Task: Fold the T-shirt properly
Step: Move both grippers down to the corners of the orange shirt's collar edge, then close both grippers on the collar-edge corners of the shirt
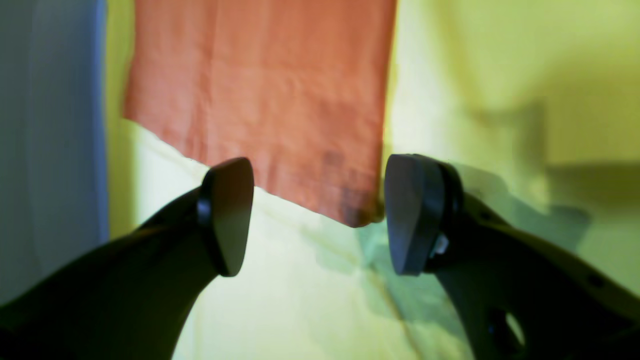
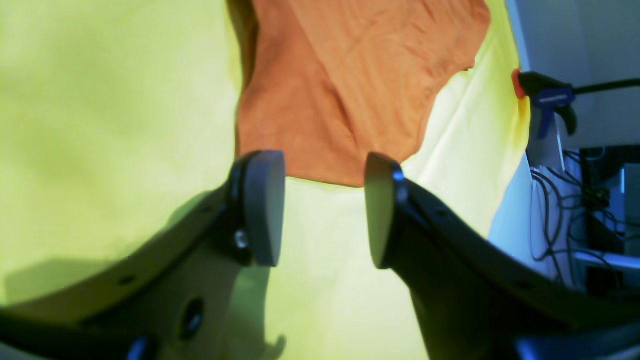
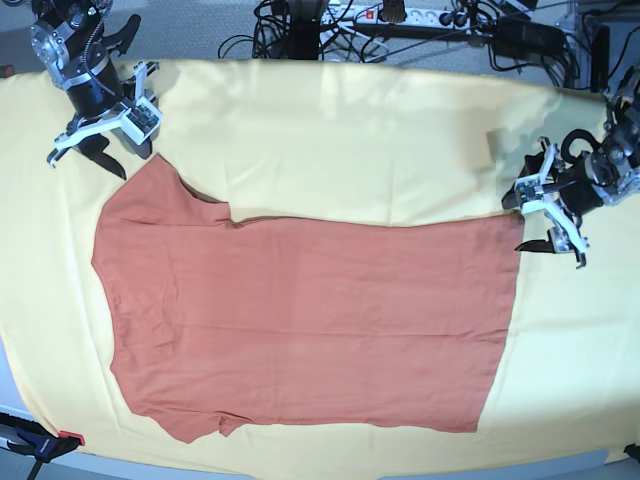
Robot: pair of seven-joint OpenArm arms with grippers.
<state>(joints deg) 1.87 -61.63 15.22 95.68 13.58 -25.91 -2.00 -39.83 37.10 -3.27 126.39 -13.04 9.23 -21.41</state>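
Observation:
The rust-orange T-shirt (image 3: 300, 320) lies flat on the pale yellow cloth (image 3: 350, 150), sleeves toward the left and hem toward the right. My left gripper (image 1: 320, 217) is open, its dark fingers (image 1: 227, 215) straddling the shirt's hem corner (image 1: 350, 210) without pinching it. In the base view this gripper (image 3: 527, 222) sits at the shirt's upper right corner. My right gripper (image 2: 322, 210) is open too, just short of the upper sleeve's edge (image 2: 340, 170). From the base camera, that gripper (image 3: 95, 160) hovers just above the upper left sleeve.
The yellow cloth covers most of the table. A blue-and-black clamp (image 2: 545, 95) pins it at the front left corner. Cables and power strips (image 3: 400, 20) run along the back edge.

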